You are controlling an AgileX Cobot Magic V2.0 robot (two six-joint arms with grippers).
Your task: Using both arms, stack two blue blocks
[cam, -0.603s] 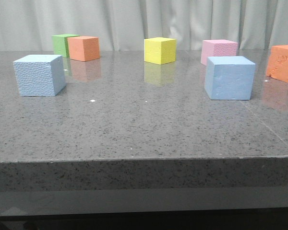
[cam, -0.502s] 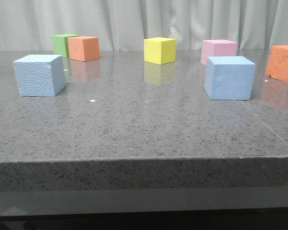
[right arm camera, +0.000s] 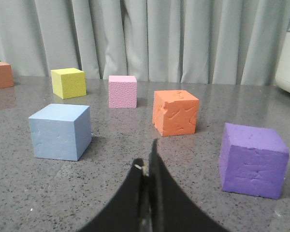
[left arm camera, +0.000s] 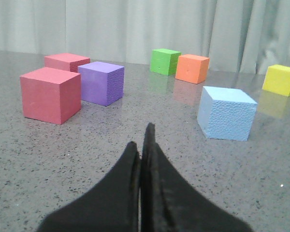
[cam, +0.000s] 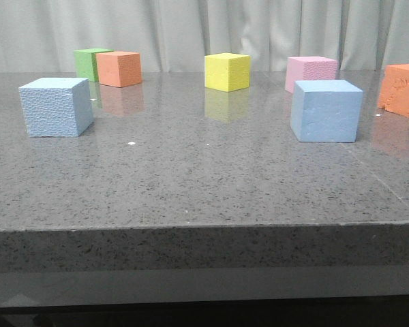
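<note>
Two pale blue blocks rest on the grey stone table, far apart. One blue block (cam: 56, 107) sits at the left and also shows in the left wrist view (left arm camera: 226, 113). The other blue block (cam: 326, 110) sits at the right and also shows in the right wrist view (right arm camera: 61, 131). My left gripper (left arm camera: 141, 145) is shut and empty, low over the table, short of its block. My right gripper (right arm camera: 148, 162) is shut and empty, short of its block. Neither gripper shows in the front view.
Other cubes stand around: green (cam: 90, 63), orange (cam: 118, 69), yellow (cam: 226, 71), pink (cam: 311, 72) and a dented orange one (cam: 403, 89). The left wrist view shows red cubes (left arm camera: 50, 94) and a purple one (left arm camera: 100, 82). A purple cube (right arm camera: 253, 159) is near the right gripper.
</note>
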